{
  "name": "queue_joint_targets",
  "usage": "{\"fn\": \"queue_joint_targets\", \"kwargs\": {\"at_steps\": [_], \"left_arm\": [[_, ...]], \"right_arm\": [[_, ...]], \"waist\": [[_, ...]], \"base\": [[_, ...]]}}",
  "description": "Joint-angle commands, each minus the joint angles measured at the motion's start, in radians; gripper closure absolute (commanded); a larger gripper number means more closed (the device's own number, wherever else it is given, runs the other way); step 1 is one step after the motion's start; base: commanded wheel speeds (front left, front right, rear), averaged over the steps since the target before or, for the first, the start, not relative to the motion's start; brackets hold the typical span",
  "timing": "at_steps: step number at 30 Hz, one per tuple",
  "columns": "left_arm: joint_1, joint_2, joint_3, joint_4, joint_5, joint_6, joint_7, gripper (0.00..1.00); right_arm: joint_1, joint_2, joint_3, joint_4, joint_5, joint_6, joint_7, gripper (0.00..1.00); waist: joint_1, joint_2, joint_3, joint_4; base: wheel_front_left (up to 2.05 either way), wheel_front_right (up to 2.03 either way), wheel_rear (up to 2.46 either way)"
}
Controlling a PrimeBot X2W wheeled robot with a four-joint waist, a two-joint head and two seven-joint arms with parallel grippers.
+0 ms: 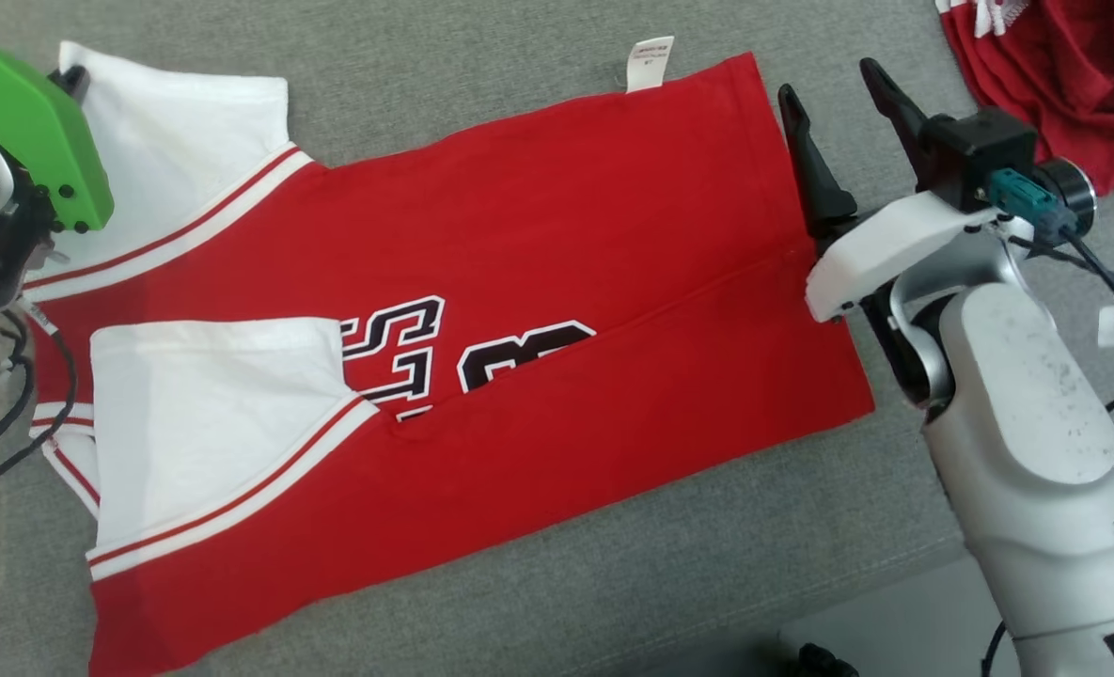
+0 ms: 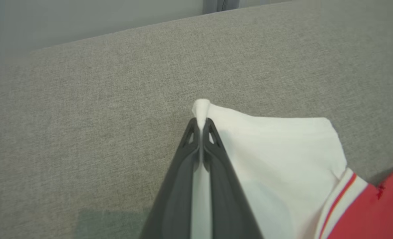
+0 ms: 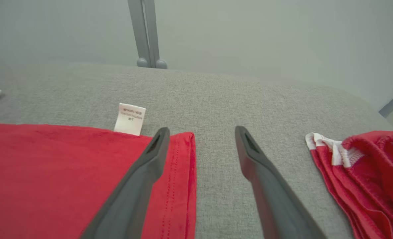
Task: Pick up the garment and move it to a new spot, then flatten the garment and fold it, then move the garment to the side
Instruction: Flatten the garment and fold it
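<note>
- Left end effector [image 2: 201, 125], fingers pressed together, pinches the far corner of the white sleeve [image 2: 276, 142].
- The garment [image 1: 538, 235], a red jersey, lies partly folded on the grey fabric surface [image 1: 519, 583].
- Right end effector [image 1: 829, 80] hangs spread over the far hem corner. It should probably close there first, so the 2 corners lift evenly.
- 1 other red garment [image 1: 1064, 75] lies well apart.

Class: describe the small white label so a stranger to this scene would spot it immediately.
Start at the big red jersey spread on the grey cushion. Follow its far edge towards the hem corner: the label pokes out there. Unlike the white sleeves, it is tiny, rectangular and printed.
</note>
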Motion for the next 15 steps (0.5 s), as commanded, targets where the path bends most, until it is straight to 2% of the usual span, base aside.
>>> {"fn": "queue_joint_targets", "kwargs": {"at_steps": [1,9,15], "left_arm": [[-0.017,-0.005,0.005,-0.008,-0.006,0.004,-0.013,1.0],[0.005,-0.043,0.012,-0.065,-0.03,-0.009,-0.074,1.0],[0.018,-0.066,-0.007,-0.109,-0.032,-0.018,-0.09,1.0]], "right_arm": [[-0.032,-0.025,0.014,0.028,-0.001,-0.001,0.016,0.0],[-0.17,-0.139,0.157,0.214,0.088,-0.001,0.12,0.0],[-0.261,-0.198,0.282,0.329,0.204,-0.001,0.207,0.0]], "waist": [[-0.0001,0.0,-0.009,0.024],[-0.0001,0.0,-0.015,0.101],[-0.0001,0.0,-0.006,0.14]], "base": [[0.0,0.0,0.0],[0.0,0.0,0.0],[0.0,0.0,0.0]]}}
